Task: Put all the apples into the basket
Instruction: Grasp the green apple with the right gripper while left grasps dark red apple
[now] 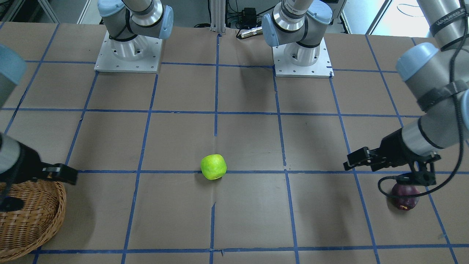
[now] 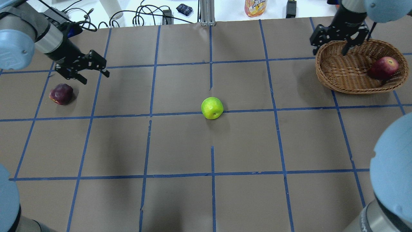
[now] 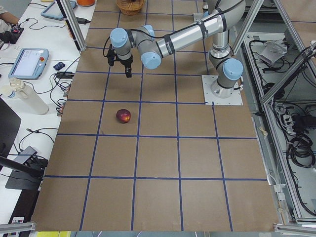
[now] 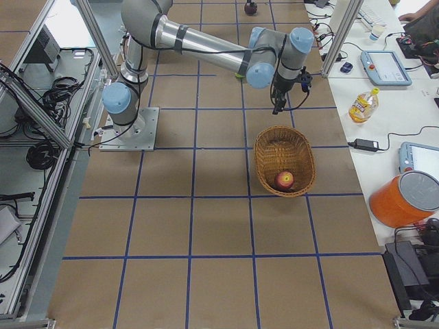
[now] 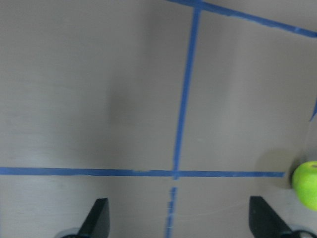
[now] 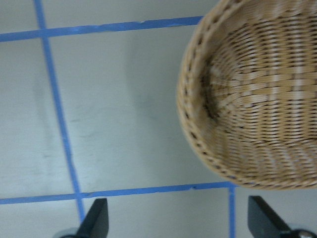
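The green apple [image 2: 212, 108] lies on the table's middle, clear of both arms. The dark purple apple [image 2: 61, 93] lies at the left side. My left gripper [image 2: 92, 75] hovers open and empty just beyond and to the right of it. The wicker basket [image 2: 341, 75] stands at the far right with the red apple [image 2: 383, 67] inside. My right gripper [image 2: 330, 47] is open and empty above the basket's left rim. The left wrist view shows open fingers [image 5: 96, 220] over bare table, with the green apple [image 5: 307, 184] at the right edge. The right wrist view shows the basket's rim [image 6: 190, 129].
The table is brown paper with a blue tape grid [image 2: 210, 112]. Both arm bases [image 1: 128, 55] stand at the robot's side. Cables, a bottle [image 2: 256, 7] and small devices lie beyond the far edge.
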You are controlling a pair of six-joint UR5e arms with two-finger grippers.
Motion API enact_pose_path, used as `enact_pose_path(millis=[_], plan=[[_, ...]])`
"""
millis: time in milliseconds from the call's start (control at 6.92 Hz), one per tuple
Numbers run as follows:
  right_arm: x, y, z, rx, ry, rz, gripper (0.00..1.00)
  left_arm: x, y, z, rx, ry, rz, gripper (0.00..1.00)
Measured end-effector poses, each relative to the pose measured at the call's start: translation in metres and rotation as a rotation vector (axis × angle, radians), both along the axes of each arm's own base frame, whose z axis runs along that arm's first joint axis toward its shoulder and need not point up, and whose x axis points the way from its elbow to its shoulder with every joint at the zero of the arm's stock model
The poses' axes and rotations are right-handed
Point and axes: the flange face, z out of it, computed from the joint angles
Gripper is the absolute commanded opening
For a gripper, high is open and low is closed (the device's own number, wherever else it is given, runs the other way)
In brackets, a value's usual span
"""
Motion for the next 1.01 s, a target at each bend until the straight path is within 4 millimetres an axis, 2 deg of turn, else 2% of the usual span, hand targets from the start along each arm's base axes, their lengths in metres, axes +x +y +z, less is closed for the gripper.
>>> enact_pose_path(millis=[145, 289, 434, 578, 723, 1012], plan=[[0.072, 0.009, 0.003, 0.007, -0.022, -0.001, 1.0, 0.047, -0.001, -0.014, -0.017, -0.083, -0.091, 1.0], [0.14, 0.023, -0.001, 0.017, -0.028, 0.031, 1.0, 0.082, -0.004, -0.033, -0.022, -0.156, -0.147, 1.0], [0.196, 0.038, -0.009, 0.018, -0.029, 0.089, 1.0, 0.109, -0.005, -0.05, -0.019, -0.194, -0.17, 1.0], [0.239, 0.05, -0.022, 0.008, -0.03, 0.144, 1.0, 0.131, -0.007, -0.065, -0.026, -0.215, -0.18, 1.0], [0.267, 0.059, -0.043, -0.002, -0.032, 0.184, 1.0, 0.143, -0.011, -0.079, -0.047, -0.234, -0.183, 1.0], [0.302, 0.076, -0.088, -0.01, -0.05, 0.234, 1.0, 0.152, -0.02, -0.109, -0.078, -0.25, -0.182, 1.0]])
